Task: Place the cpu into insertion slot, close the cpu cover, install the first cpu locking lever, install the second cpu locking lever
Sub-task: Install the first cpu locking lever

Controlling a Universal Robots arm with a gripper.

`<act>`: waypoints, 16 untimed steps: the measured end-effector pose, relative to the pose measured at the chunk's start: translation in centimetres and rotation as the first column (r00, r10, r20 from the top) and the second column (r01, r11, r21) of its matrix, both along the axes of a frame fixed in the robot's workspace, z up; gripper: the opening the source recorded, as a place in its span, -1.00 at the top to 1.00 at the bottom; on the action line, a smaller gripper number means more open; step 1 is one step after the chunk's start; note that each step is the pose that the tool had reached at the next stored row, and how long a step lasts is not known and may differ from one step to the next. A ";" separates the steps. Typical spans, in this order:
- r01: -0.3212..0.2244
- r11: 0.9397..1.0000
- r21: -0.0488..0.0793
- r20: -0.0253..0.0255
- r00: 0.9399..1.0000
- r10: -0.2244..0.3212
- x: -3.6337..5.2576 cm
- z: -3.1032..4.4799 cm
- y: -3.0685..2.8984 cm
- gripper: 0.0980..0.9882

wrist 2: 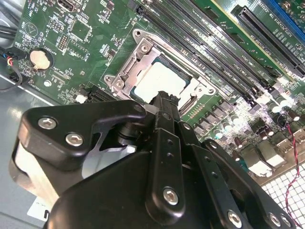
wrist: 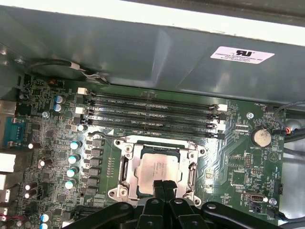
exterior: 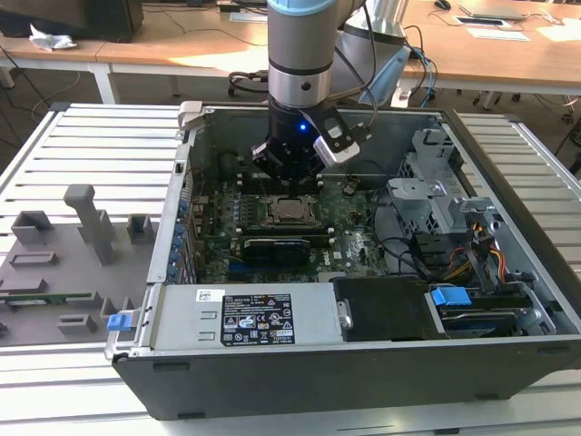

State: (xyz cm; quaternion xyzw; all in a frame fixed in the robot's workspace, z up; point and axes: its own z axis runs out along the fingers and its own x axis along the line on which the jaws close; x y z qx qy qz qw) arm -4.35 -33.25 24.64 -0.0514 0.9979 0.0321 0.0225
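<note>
The cpu, silver-grey face up, sits in the insertion slot on the green board, with only a dark rim of the slot showing. The cpu cover lies flat around it as a metal frame. My gripper is shut with nothing between its black fingers, and its tips hang over the chip's edge nearest the wrist. The second wrist view shows the same: the gripper just over the cpu and the cover. In the exterior view the arm stands in the open case, the gripper just behind the cpu.
Long black memory slots run beside the socket, and a coin battery lies off to one side. The grey case wall rises close behind. A power supply, drive cages and cables fill the case; grey fixtures lie at the exterior view's left.
</note>
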 end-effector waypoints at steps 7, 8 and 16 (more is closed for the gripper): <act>0.001 1.000 0.000 0.000 1.000 -0.001 -1.04 0.00 0.00 0.98; 0.001 1.000 0.000 0.000 1.000 -0.001 -1.29 0.00 0.00 0.98; 0.003 1.000 0.001 0.000 1.000 -0.003 -4.90 0.00 0.00 0.98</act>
